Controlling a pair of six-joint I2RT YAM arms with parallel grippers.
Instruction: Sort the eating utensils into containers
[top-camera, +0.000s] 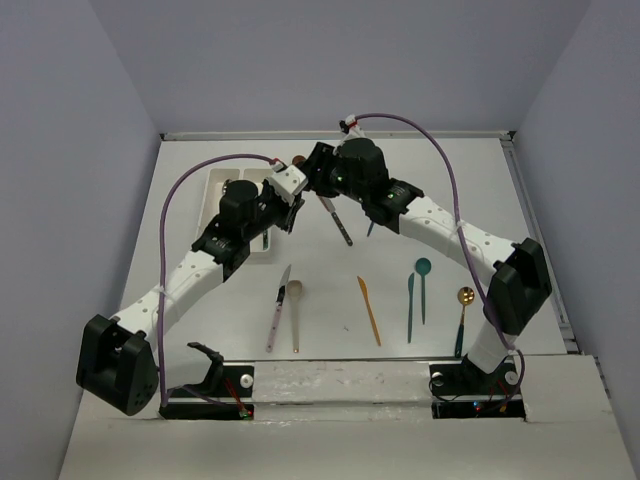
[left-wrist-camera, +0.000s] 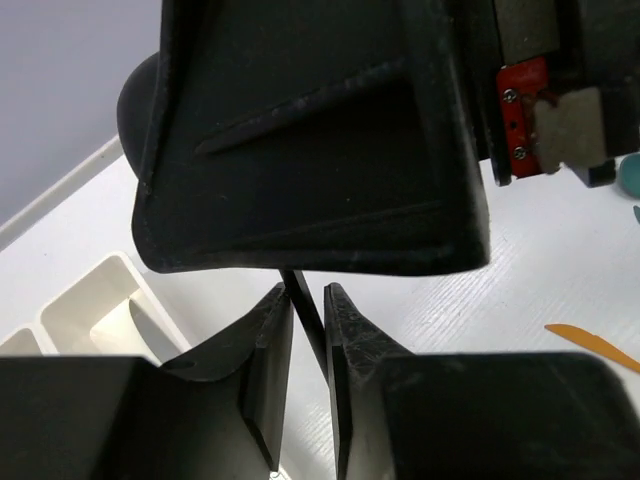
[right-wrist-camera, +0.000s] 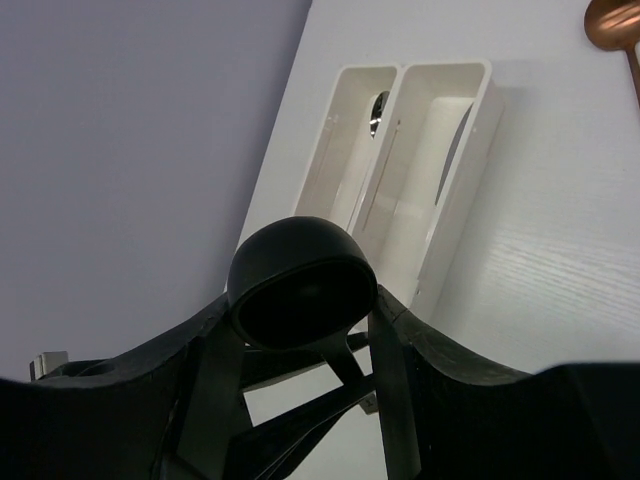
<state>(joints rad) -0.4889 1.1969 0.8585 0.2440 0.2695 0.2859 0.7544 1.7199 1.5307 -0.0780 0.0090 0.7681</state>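
The black spoon (right-wrist-camera: 300, 290) is up off the desk (top-camera: 330, 285), bowl first in my right pincer (right-wrist-camera: 300, 305). The two fingers (right-wrist-camera: 215, 370) press against opposite edges of the rounded bowl, so that pincer is clamped on it, about half spread. From the bowl the thin black handle (left-wrist-camera: 312, 335) runs down into my left pincer (left-wrist-camera: 307, 300), whose fingers (left-wrist-camera: 265, 350) stand only a narrow slit apart with the handle slanting across the gap. I cannot tell whether they actually pinch the handle or merely flank it. From overhead the two pincers meet nose to nose above the far middle of the desk, and a slim grey utensil (top-camera: 336, 222) slants just below that meeting point. I cannot tell whether it lies flat or hangs. Just left of there sit the white trays (right-wrist-camera: 445, 66), side by side and touching along their long walls, each with something slim inside that is too dim to name. A copper spoon (top-camera: 298, 160) lies beside them at the far end. On the near half of the desk lies a loose row: a pink-handled knife (top-camera: 277, 310) and a beige spoon (top-camera: 295, 310) close together, an orange knife (top-camera: 369, 310) apart in the middle, then a teal knife (top-camera: 410, 305), a teal spoon (top-camera: 423, 285) and a gold spoon (top-camera: 464, 310) toward my right base.
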